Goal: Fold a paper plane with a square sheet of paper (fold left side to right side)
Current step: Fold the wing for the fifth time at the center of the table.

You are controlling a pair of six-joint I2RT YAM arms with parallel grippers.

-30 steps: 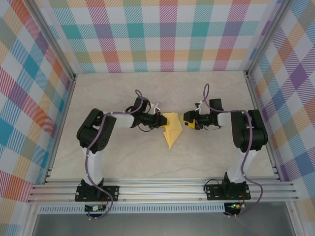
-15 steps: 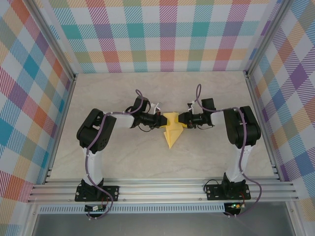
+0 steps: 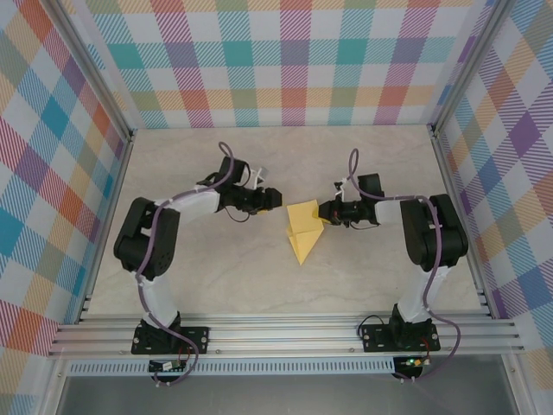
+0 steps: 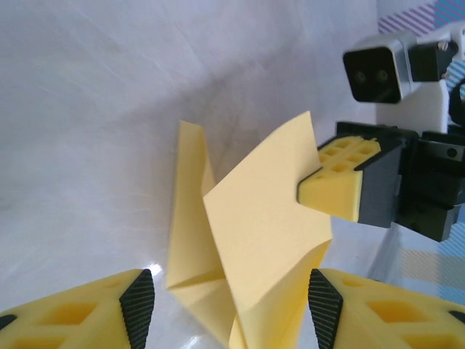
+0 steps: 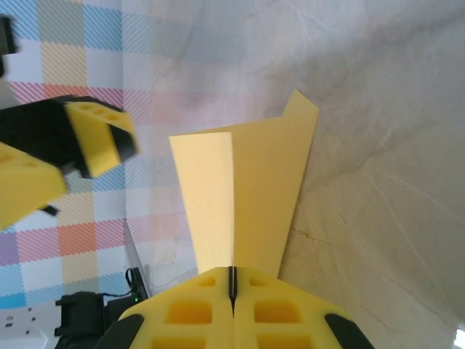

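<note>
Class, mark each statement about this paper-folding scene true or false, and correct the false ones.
1. The right claw is shut on the paper. True.
2. The left claw is clamped on the paper. False: it is open and not gripping it.
3. The paper is blue. False: it is yellow.
4. In the top view, the paper's sharp tip points toward the bottom of the picture. True.
5. The paper is a flat, unfolded square. False: it is folded.

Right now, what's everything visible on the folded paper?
The folded paper is thin, plain yellow-orange, creased into a kite shape with its sharp tip toward the arm bases. Most of it lies on the table. One flap stands lifted, pinched at its edge by the shut right gripper. The open left gripper is beside it, not touching.
</note>
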